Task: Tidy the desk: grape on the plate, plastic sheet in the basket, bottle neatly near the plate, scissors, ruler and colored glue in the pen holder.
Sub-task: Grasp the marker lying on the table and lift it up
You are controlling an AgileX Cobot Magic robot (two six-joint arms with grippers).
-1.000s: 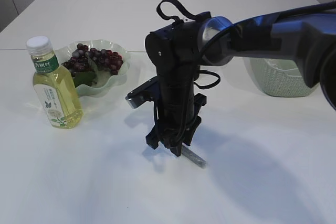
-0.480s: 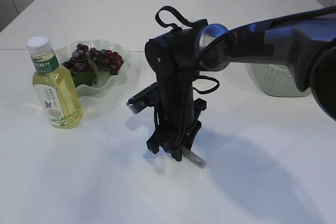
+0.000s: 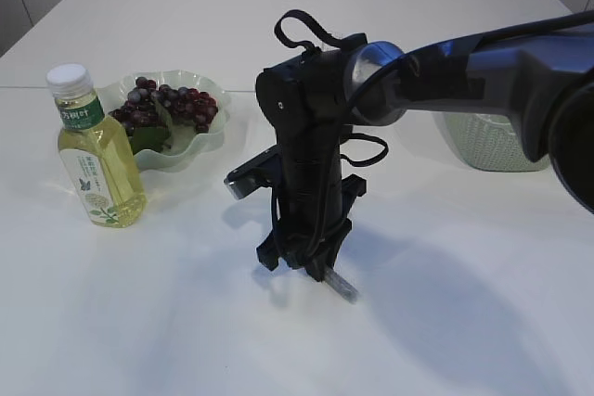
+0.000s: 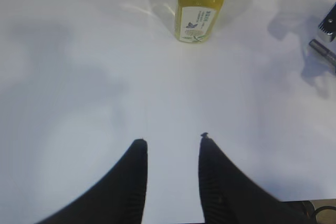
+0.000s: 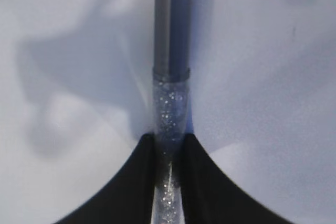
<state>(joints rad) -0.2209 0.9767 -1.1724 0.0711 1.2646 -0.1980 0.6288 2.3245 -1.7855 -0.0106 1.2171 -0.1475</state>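
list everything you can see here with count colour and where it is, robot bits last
bottle: 1, yellow liquid, white cap, green label; upright at table's left, just in front of the plate
plate: 1, pale green, wavy rim; back left
grapes: 1 bunch, dark red-purple; on the plate
basket: 1, pale green, woven; right side, partly behind the right arm
glitter glue tube: 1, clear with silver glitter, dark grey cap; table centre, between the right gripper's fingers
table: 1, white
left gripper: 1, black; jaws apart, holding nothing, above bare table
right gripper: 1, black; pointing down at centre, fingers against the tube's sides
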